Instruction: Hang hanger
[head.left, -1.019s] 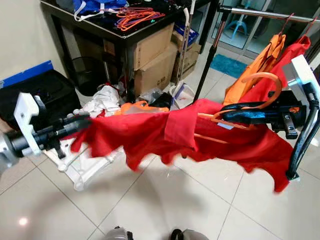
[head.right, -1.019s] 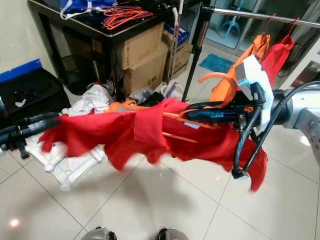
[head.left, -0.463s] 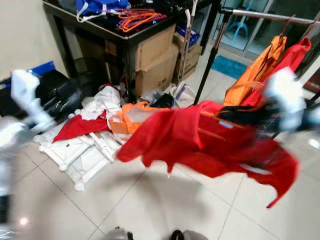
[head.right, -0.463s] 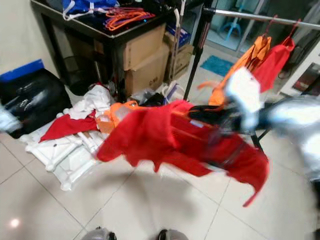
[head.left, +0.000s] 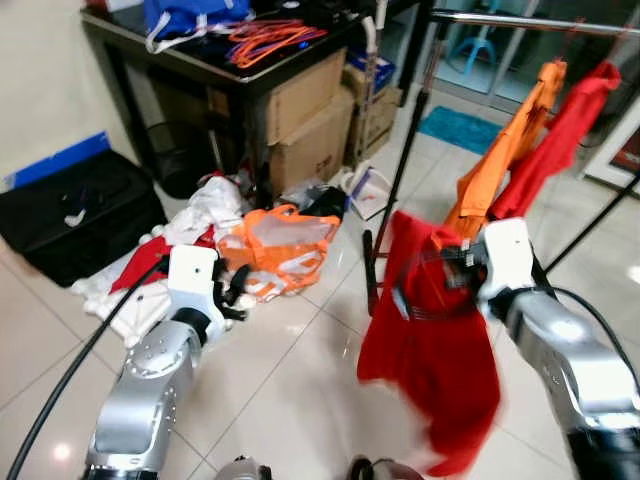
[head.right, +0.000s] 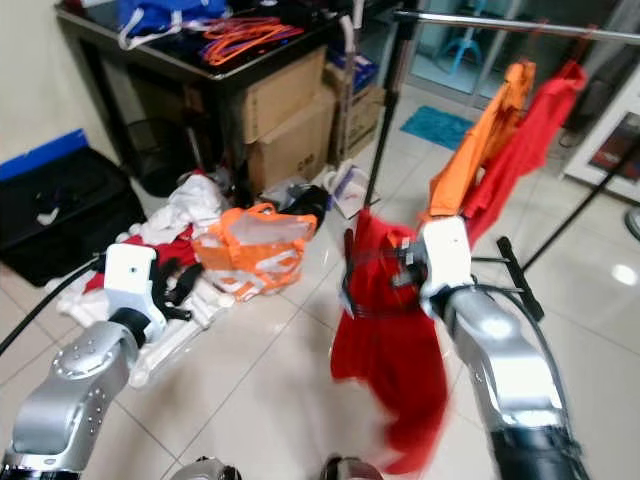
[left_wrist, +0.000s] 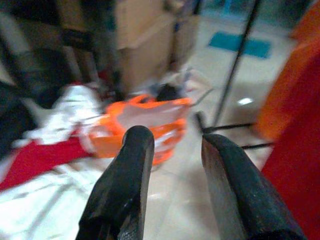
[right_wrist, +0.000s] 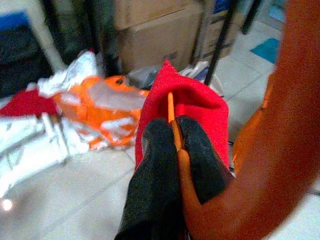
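Right end effector (right_wrist: 175, 145) pressed together on the thin orange hanger (right_wrist: 173, 125), fingers pinching its bar; the hanger's thick curved part arcs across the near edge of the right wrist view. A red garment (head.left: 430, 350) is draped over the hanger and hangs straight down from the right end effector, its lower hem blurred, above the tiled floor (head.left: 300, 390). This load sits just in front of the black upright pole (head.left: 405, 160) of the clothes rack. The rack's metal rail (head.left: 520, 20) runs across the top right; an orange garment (head.left: 505, 150) and another red garment (head.left: 555, 140) hang from it, behind and above the held one.

Left end effector (left_wrist: 172, 165) spread, nothing between the fingers, held low at the left and pointing toward a floor pile: orange mesh item (head.left: 280, 245), white cloths (head.left: 205, 205), a red cloth (head.left: 135, 270).

Dark desk (head.left: 200, 55) at the back left carries orange hangers (head.left: 265, 35) and blue cloth (head.left: 190, 15); cardboard boxes (head.left: 310, 120) beneath it. Black bag (head.left: 70, 220) on the floor at the far left.
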